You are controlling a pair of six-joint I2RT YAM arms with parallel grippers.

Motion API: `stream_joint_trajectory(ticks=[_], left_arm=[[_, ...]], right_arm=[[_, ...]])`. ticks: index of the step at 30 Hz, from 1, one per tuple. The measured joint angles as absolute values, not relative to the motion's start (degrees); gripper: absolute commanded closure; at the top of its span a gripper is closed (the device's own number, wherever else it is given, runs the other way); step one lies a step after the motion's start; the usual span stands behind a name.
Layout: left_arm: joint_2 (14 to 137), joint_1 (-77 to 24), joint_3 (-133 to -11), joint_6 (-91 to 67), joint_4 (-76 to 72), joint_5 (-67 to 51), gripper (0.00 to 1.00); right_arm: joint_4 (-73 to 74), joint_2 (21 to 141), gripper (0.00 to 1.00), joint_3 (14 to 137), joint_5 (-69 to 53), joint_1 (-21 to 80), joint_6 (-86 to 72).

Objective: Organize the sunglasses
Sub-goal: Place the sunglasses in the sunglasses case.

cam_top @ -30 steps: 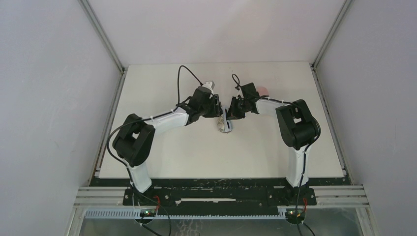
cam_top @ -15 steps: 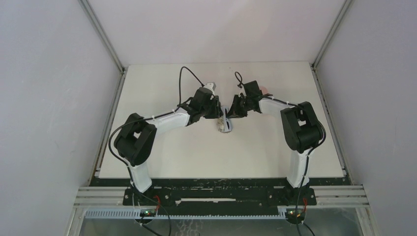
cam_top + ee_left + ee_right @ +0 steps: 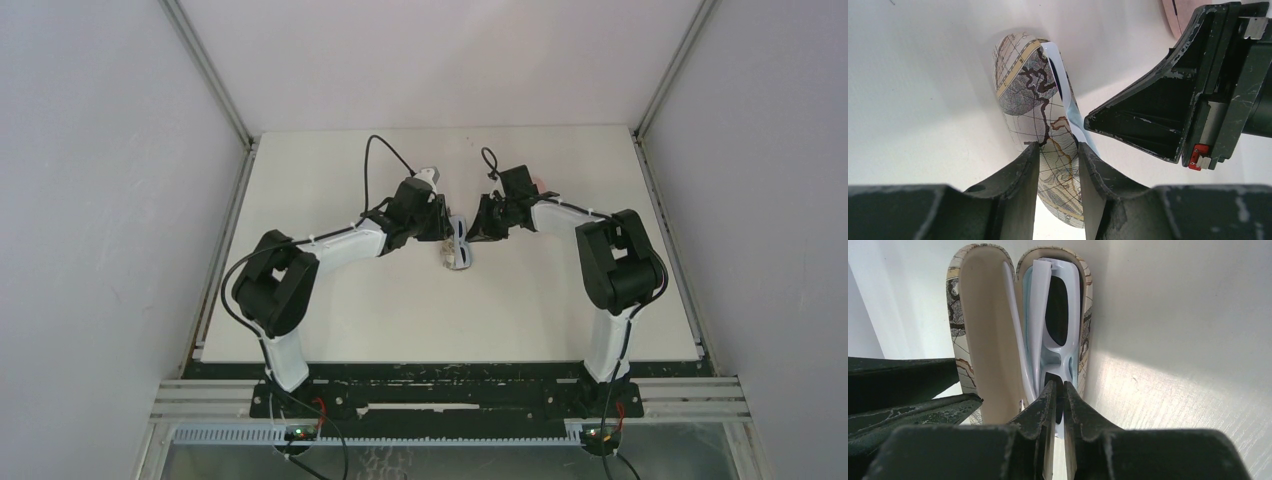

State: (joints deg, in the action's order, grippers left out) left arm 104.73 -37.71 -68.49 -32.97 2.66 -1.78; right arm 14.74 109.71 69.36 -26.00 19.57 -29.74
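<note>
We find nothing we can read here — no brand, number or label. The map-print case [image 3: 1030,95], at eleven o'clock in the left wrist view, carries only coastlines and grid lines, with any lettering too small for us to make out. The white sunglasses [image 3: 1060,351], at twelve o'clock in the right wrist view, show us a plain frame.

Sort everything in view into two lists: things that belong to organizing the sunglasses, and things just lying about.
Belonging to the job:
- white sunglasses
- map-print case, open, holding them
- left gripper, on the case
- right gripper, on the sunglasses

Lying about:
- pink case, untouched
</note>
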Motion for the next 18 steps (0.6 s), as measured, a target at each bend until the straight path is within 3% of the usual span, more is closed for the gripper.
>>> stream_joint_trajectory(ticks=[18], left_arm=[[104.7, -37.7, -68.5, -33.0, 2.6, -1.8, 0.64]], right_arm=[[13.8, 111.5, 0.92, 69.4, -27.3, 19.7, -29.7]])
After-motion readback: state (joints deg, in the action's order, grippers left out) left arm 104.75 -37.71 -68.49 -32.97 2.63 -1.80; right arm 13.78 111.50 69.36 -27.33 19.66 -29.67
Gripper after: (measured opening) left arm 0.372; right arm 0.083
